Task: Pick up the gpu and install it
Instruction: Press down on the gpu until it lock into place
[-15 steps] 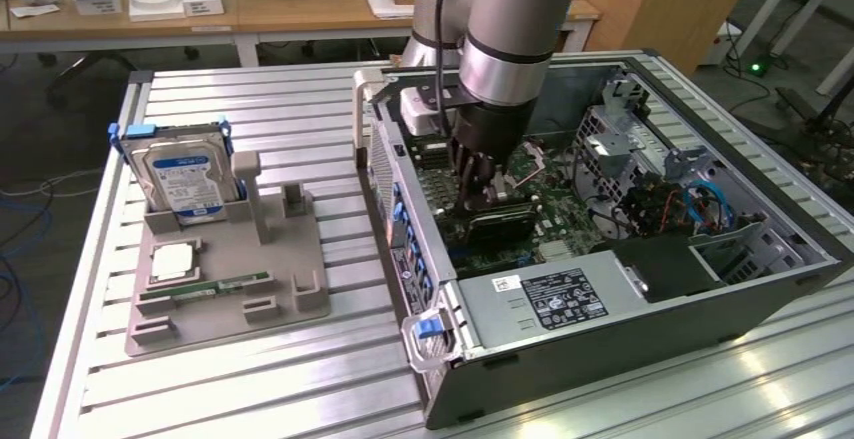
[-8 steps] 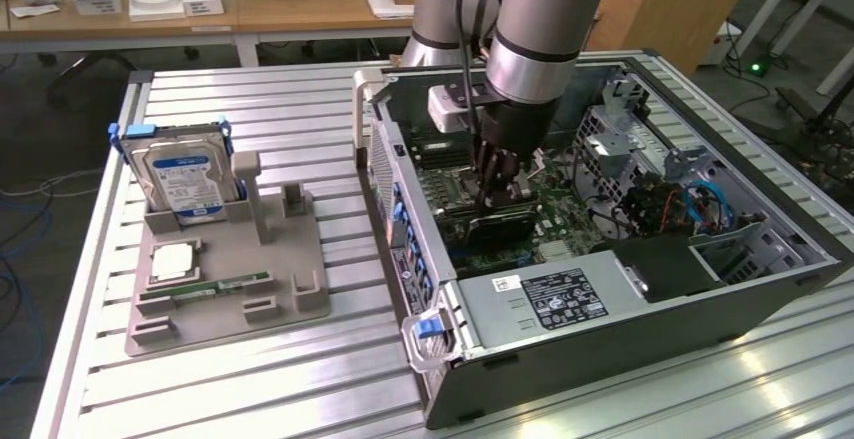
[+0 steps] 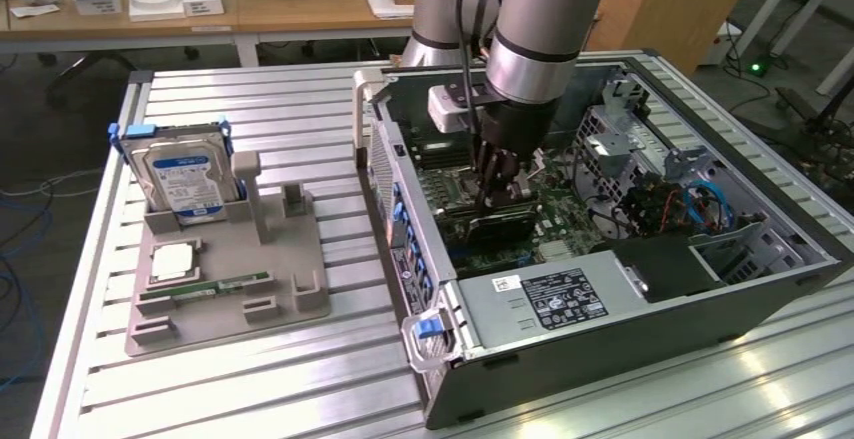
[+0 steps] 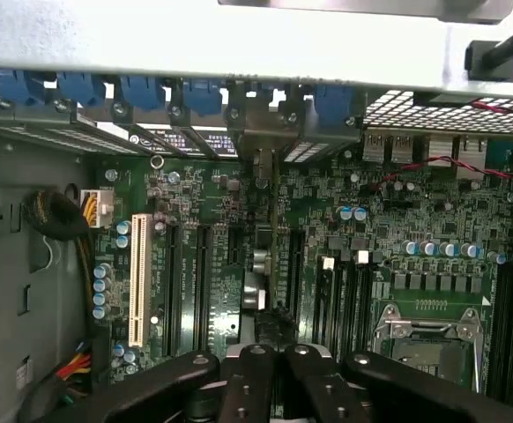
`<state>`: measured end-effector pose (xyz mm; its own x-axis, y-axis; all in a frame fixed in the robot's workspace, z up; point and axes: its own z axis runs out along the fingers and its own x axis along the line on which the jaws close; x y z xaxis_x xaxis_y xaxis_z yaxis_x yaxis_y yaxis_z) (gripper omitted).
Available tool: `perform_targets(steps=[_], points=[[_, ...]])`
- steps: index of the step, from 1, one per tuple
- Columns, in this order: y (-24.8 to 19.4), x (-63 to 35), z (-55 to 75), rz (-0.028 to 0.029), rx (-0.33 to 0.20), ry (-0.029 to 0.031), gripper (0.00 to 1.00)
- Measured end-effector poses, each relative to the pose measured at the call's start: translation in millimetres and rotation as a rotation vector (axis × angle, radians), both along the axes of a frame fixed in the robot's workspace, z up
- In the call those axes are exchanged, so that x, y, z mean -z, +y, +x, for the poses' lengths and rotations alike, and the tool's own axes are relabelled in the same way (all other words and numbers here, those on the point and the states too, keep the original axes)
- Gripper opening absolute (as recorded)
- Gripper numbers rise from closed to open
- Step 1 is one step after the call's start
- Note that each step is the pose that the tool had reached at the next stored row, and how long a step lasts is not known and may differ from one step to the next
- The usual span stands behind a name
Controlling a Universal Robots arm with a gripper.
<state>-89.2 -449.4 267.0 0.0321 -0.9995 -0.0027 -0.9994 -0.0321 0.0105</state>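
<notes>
My gripper (image 3: 499,191) reaches down into the open computer case (image 3: 400,194), over the motherboard (image 3: 567,224). Its fingers are shut on the gpu (image 3: 497,223), a thin dark card standing on edge just above the board. In the wrist view the gripper (image 4: 272,374) clamps the near end of the gpu (image 4: 263,264), which I see edge-on. The card runs away from the fingers along a black expansion slot. Its silver bracket end (image 4: 263,167) sits at the rear wall, under the row of blue clips (image 4: 142,88).
A grey parts fixture (image 3: 287,289) outside the case holds a silver hard drive (image 3: 187,179), a square chip (image 3: 174,259) and a green memory stick (image 3: 214,287). Inside the case are the power supply (image 3: 561,299), cables (image 3: 667,209), a white slot (image 4: 137,278) and the CPU socket (image 4: 424,335).
</notes>
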Motion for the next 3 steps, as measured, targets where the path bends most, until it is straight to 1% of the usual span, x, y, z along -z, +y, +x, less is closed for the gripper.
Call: perform_targets(steps=[3], points=[[0.0,0.1,0.0,0.0001,0.0,0.0,0.1]])
